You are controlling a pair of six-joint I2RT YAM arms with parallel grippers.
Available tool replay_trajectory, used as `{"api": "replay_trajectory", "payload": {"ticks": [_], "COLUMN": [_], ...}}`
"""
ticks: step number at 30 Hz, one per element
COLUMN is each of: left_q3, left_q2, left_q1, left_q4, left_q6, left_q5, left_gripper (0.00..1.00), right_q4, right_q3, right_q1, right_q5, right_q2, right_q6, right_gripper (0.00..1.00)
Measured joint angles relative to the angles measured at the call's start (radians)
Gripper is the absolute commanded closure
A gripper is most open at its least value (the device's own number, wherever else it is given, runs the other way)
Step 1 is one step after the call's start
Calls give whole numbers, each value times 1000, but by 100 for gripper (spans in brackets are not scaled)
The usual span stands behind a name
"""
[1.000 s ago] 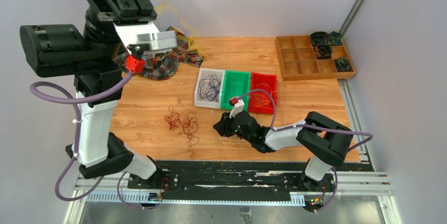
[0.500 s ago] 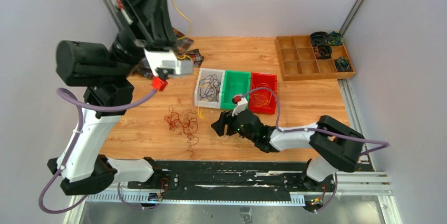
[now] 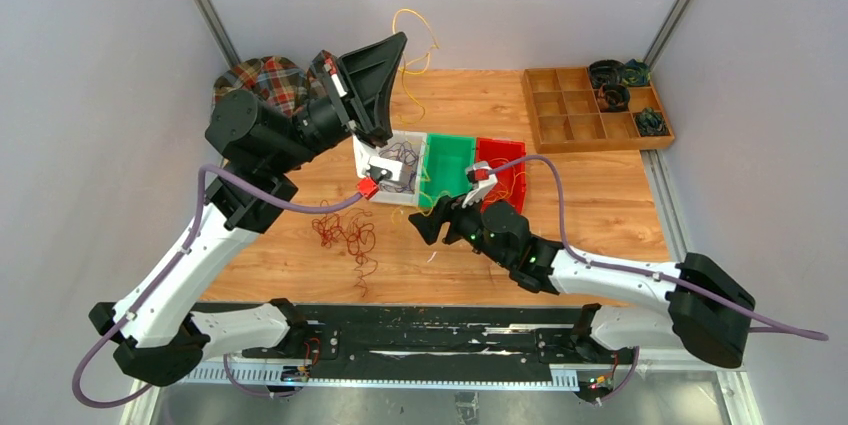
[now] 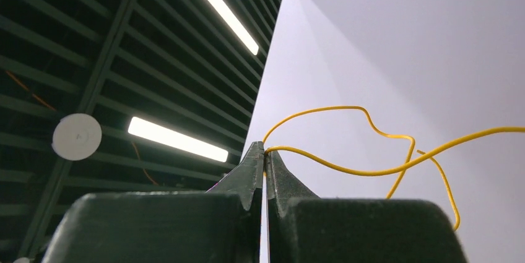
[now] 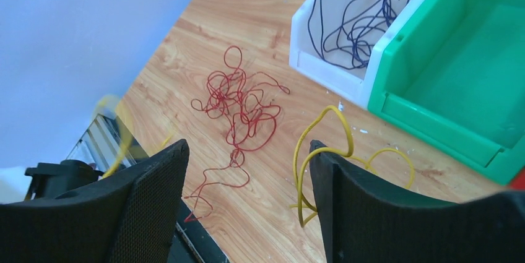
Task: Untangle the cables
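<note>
Left wrist view: pinched yellow cable (image 4: 384, 171) high in left fingers (image 4: 249, 173), held right fingers (image 5: 155, 189) spread; probably needed pulling it free.

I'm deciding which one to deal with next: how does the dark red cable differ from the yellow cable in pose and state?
The dark red cable lies bunched in a loose tangle on the table, whereas the yellow cable is strung up into the air, with its lower end looping above the table. The left gripper pinches the yellow cable; no gripper touches the dark red cable. Both are thin, flexible wires.
</note>
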Motion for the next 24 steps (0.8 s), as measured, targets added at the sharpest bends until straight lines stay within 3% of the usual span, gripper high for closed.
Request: {"api": "replay_trajectory", "payload": {"ticks": [7, 15, 24], "left_q3": [-32, -10, 20], "left_q2": [-5, 64, 179], "left_q1": [-18, -53, -72], "left_q4": [0, 7, 6], "left_q6": [-9, -52, -79], "left_q5": [-8, -65, -122], "left_gripper": [99, 99, 99], "right_q4": [-45, -180, -421], "right_q3": [-4, -140, -212], "right_q1": [0, 0, 0], "right_q5": [18, 70, 154], "right_q2": [-48, -70, -306], "right_q6": [-2, 133, 204], "right_gripper": [33, 50, 59]}}
